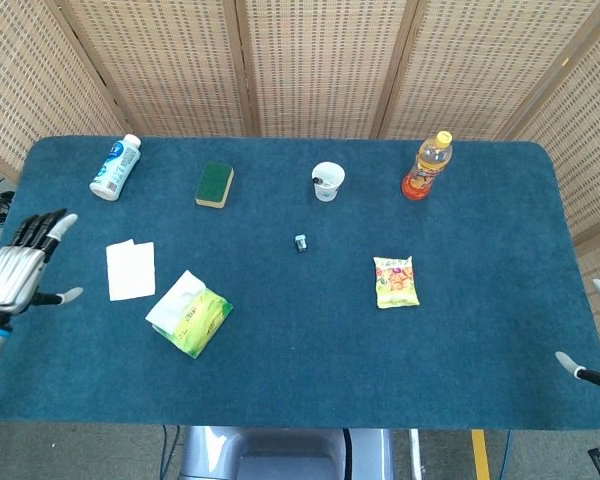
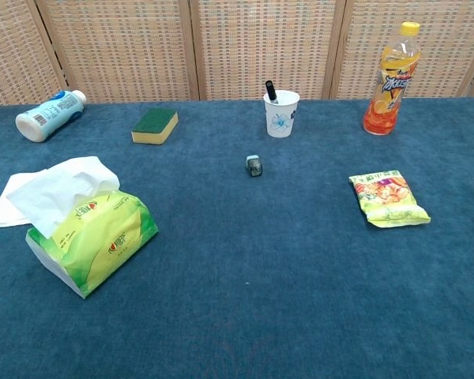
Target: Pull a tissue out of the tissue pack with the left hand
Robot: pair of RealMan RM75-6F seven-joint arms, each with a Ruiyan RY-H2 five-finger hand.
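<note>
Lying flat at frame left beside the tissue pack [image 1: 192, 318], the tissue [image 1: 131, 270] looks delivered; left hand [image 1: 18, 268] empty, fingers [image 1: 46, 229] spread, needs only withdrawing.

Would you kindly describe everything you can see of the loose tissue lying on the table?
The loose tissue is a white, thin paper sheet lying flat on the blue tablecloth, roughly rectangular with a small notch at its far edge. It sits just left of the green tissue pack, apart from it in the head view. Nothing holds it: the left hand is off to its left, fingers spread.
</note>
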